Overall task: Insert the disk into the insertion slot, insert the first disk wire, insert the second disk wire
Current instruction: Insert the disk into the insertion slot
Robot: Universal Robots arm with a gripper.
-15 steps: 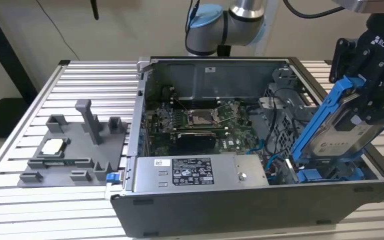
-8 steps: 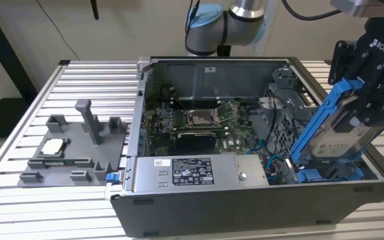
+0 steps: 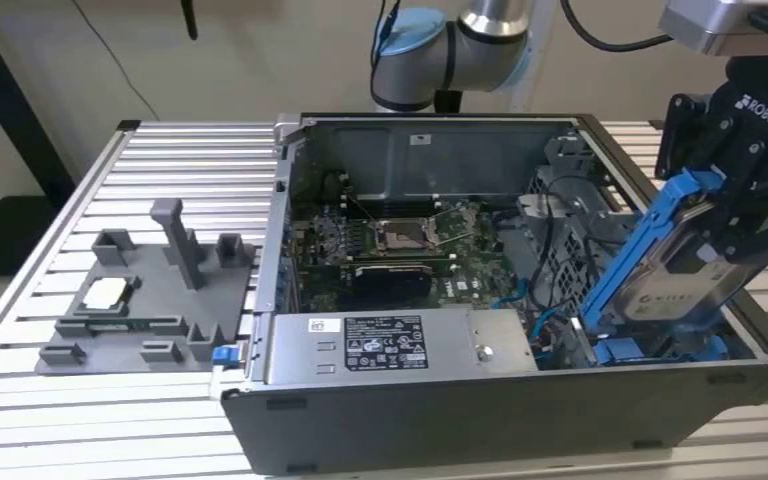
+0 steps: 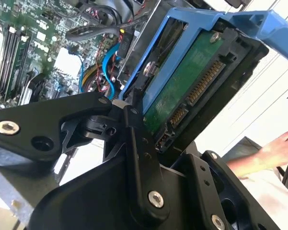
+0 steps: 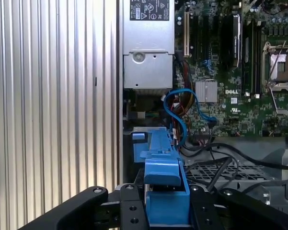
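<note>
Step one in hand: fingers clamped on the disk, tilted at frame right over the slot. I judge seating needs it levelled and squared.

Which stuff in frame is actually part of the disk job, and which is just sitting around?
In the job:
- gripper, shut on the disk
- insertion slot, under the disk's lower end

Just lying about:
- power-supply box
- motherboard
- grey fixture tray
</note>
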